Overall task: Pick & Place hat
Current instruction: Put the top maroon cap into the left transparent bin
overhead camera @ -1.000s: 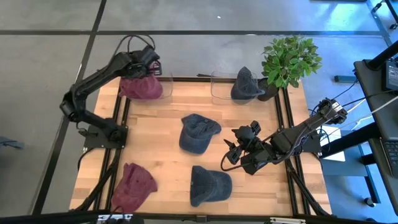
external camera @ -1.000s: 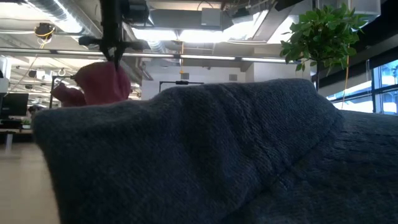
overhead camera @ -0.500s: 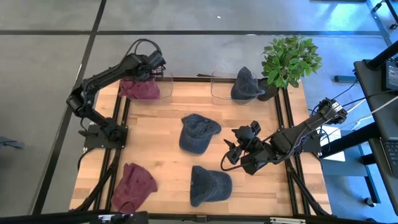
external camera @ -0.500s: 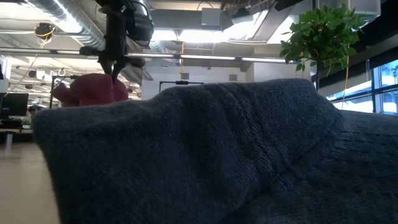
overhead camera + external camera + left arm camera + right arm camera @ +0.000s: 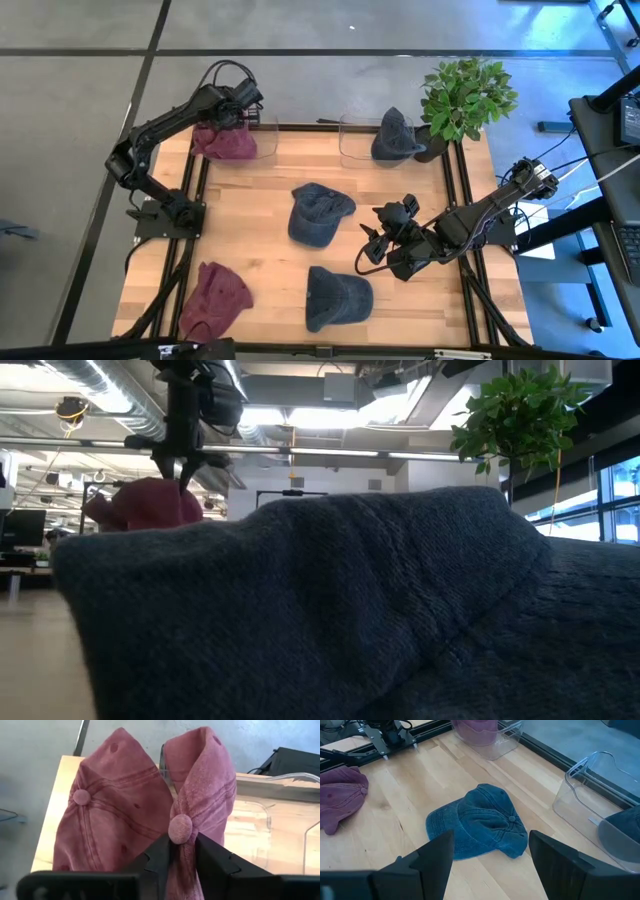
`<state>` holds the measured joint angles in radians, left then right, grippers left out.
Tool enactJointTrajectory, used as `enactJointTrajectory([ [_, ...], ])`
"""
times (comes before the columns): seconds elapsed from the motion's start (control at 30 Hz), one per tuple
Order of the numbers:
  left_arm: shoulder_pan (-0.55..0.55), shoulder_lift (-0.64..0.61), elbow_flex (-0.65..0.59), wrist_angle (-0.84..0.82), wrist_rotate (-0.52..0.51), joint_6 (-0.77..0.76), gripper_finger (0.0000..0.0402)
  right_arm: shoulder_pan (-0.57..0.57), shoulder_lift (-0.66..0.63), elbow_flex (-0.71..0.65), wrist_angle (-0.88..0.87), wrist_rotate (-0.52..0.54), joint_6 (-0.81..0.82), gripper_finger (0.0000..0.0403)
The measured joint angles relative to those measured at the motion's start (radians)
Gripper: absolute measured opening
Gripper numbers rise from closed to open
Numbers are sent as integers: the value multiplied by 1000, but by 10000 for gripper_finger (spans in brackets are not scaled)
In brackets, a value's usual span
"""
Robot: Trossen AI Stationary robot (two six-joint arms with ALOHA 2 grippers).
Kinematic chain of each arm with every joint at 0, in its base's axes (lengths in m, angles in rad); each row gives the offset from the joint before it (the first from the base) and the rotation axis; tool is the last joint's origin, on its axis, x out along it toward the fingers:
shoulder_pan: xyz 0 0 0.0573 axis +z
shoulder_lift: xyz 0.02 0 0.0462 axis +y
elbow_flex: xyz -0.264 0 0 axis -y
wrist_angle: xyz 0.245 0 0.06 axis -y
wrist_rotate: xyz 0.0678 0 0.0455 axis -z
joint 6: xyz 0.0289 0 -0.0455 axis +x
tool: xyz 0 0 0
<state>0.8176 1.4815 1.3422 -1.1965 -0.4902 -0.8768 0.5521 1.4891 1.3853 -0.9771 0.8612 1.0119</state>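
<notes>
Over the clear bin (image 5: 268, 140) at the table's far left corner, my left gripper (image 5: 250, 98) (image 5: 181, 845) is shut on a maroon hat (image 5: 200, 785). A second maroon hat (image 5: 105, 815) lies in that bin beside it. In the low view both show as one maroon mound (image 5: 150, 505) under the gripper (image 5: 184, 470). My right gripper (image 5: 375, 242) (image 5: 490, 865) waits open at the table's right, above the wood, near a blue hat (image 5: 480, 822). My left gripper pinches the maroon hat's crown just below its top button (image 5: 180, 828), with the cloth bunched into folds between the two fingers (image 5: 160, 855). The fingers come from above, pointing down. The hat's lower part is inside the bin; what it rests on is hidden.
Two blue hats (image 5: 318, 212) (image 5: 335, 298) and a maroon hat (image 5: 215, 300) lie on the wood. A second clear bin (image 5: 355, 140) at the far edge holds a blue hat (image 5: 397, 135); a potted plant (image 5: 465, 95) stands beside it. A blue hat (image 5: 350, 610) fills the low view.
My left gripper has gone down and slightly toward the far edge, keeping its hold. The maroon hat has sunk with it into the bin, next to the other maroon hat. In the last half second it has kept nearly still.
</notes>
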Motion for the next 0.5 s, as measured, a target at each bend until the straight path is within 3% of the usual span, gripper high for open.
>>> enactJointTrajectory([
  [0.27,8,-21,-1,-4,-23,39,144,0,0,0,13,-2,0,257],
  [0.5,25,-134,-1,-2,-88,143,157,0,0,0,18,-1,0,257],
])
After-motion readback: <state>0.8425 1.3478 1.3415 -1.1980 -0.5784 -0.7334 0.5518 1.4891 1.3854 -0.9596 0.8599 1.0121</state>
